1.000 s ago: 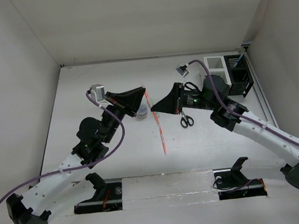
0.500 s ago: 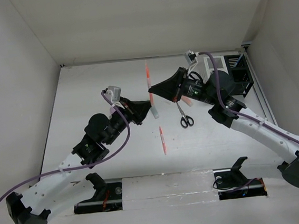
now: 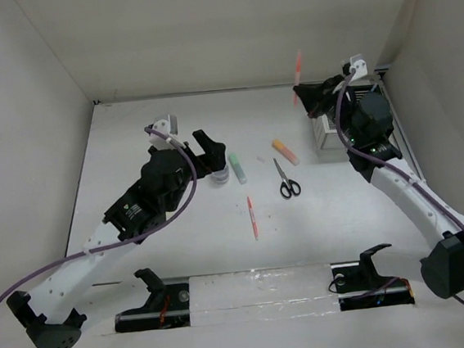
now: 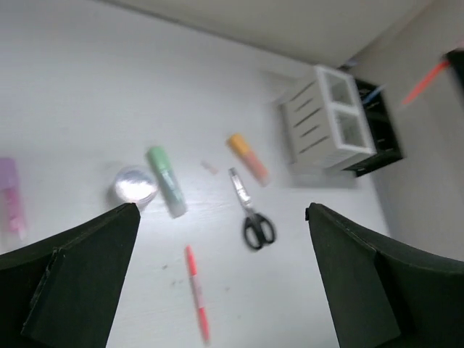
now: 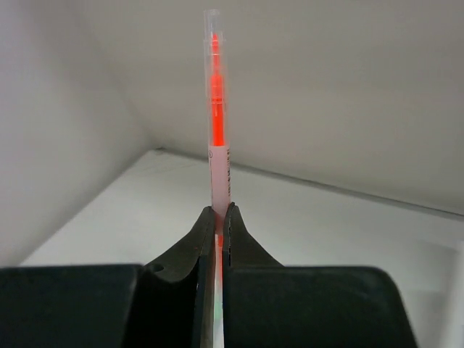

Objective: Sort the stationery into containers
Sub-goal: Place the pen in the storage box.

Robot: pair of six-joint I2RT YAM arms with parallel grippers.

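Observation:
My right gripper (image 3: 310, 92) (image 5: 217, 212) is shut on a thin orange-red pen (image 3: 298, 67) (image 5: 216, 109), held upright in the air above the white container (image 3: 324, 132) (image 4: 326, 119). The black container (image 4: 380, 127) stands just right of the white one. My left gripper (image 3: 211, 153) (image 4: 221, 217) hangs open and empty over the table's middle. Below it lie a green highlighter (image 3: 237, 167) (image 4: 167, 190), a small round roll (image 3: 221, 175) (image 4: 134, 185), an orange highlighter (image 3: 285, 151) (image 4: 248, 156), black-handled scissors (image 3: 286, 181) (image 4: 250, 214) and a second orange-red pen (image 3: 253, 217) (image 4: 196, 290). A purple highlighter (image 4: 9, 196) lies further left.
White walls close the table in at the back and on both sides. The containers stand in the far right corner, partly hidden by my right arm in the top view. Two black brackets (image 3: 156, 284) are fixed at the near edge.
My right arm has swung right and up with the pen, from the table's middle to above the containers. My left gripper has opened and drawn back to the left.

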